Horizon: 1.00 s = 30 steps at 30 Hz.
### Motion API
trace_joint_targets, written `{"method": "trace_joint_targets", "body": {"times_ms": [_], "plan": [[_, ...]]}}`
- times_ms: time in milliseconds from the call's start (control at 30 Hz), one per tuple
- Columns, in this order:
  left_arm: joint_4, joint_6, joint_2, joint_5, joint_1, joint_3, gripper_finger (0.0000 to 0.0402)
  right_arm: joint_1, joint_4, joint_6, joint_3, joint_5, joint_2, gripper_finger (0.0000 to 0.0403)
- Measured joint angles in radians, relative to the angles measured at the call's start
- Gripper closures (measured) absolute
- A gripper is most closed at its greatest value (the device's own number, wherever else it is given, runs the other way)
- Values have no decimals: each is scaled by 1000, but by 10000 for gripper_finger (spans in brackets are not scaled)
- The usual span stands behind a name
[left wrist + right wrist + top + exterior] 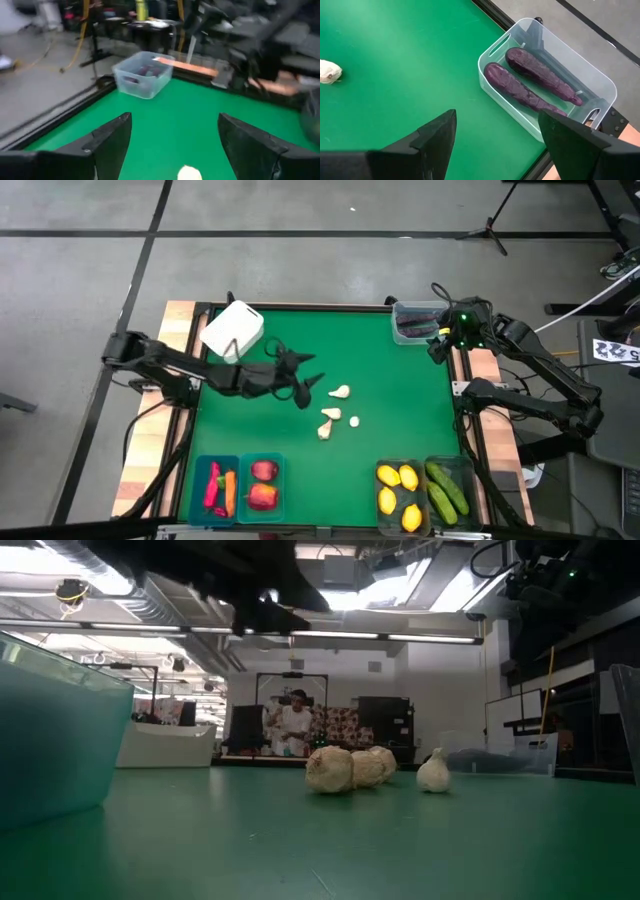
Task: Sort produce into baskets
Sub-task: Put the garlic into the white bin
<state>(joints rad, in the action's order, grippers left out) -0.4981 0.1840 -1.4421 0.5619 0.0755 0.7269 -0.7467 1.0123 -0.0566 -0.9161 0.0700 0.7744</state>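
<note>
Left gripper (305,392) hung wide open, empty, over green felt table (390,380), just beside four knobbly white garlic bulbs (331,414). Right gripper (495,145) also spread, empty, above clear plastic tub (592,75) holding two matte purple eggplants (520,90). Rounded white box (232,330) near left arm.

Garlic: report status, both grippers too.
Left gripper open, empty, above mat near garlic. Right gripper open, empty, beside eggplant tub. Four bulbs loose mid-mat. Nothing blocking.

L pincer (303,385) open, arm stretched mid-table; R pincer (437,345) open, raised at far-right corner.
</note>
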Motion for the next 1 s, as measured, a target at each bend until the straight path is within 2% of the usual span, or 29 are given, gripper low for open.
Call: {"method": "trace_joint_targets", "body": {"times_ms": [167,400,867,1000], "plan": [[-179,-105,-168,-125,18,-1,111,0,1,0,0,0,0,121],[-379,-110,-365,-223,-8,35,112,0,1,0,0,0,0,121],[-364,-105,-592,-255,-93,182,112,0,0,0,0,1,0,121],[-280,-98,-617,-265,-112,218,112,0,0,0,0,0,0,121]]}}
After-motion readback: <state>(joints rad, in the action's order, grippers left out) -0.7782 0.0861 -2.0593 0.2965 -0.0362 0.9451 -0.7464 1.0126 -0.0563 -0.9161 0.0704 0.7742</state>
